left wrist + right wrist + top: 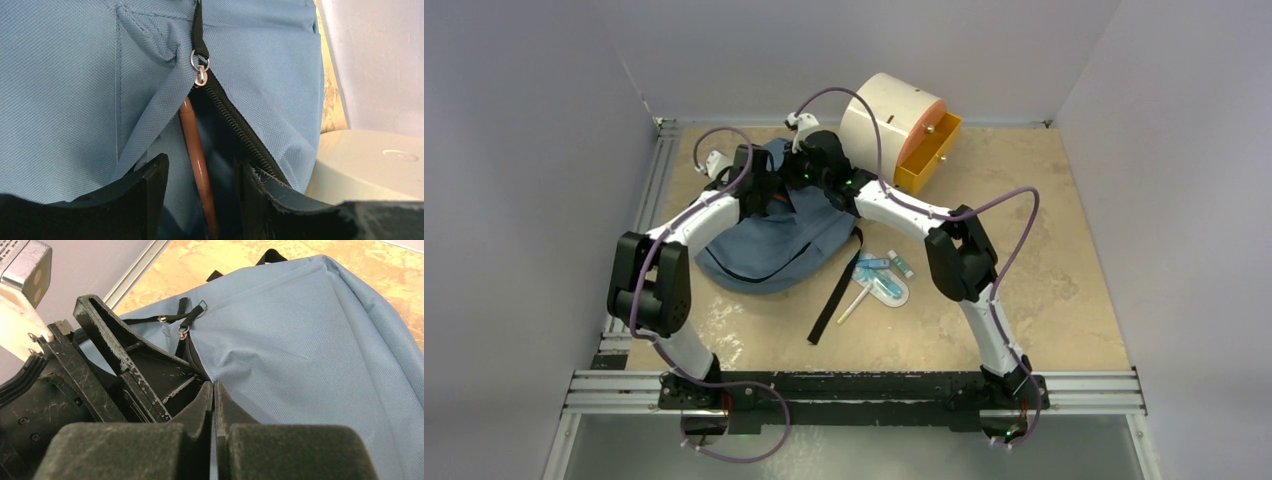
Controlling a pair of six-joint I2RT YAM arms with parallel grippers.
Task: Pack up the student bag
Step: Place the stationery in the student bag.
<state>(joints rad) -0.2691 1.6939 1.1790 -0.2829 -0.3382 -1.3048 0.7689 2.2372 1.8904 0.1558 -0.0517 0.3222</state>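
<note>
left hand [200,162] released, brown stick [192,135] half hidden inside student bag [75,75]; right hand [214,390] clenched on its fabric.

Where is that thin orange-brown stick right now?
In the left wrist view, the orange-brown stick sits in the open zipper mouth of the student bag, just below the zipper pull, between the parted fingers of the left pincer.

white arm links [694,222], black joints [649,285], purple cables [876,130], scuffed black fingers [230,412]
</note>
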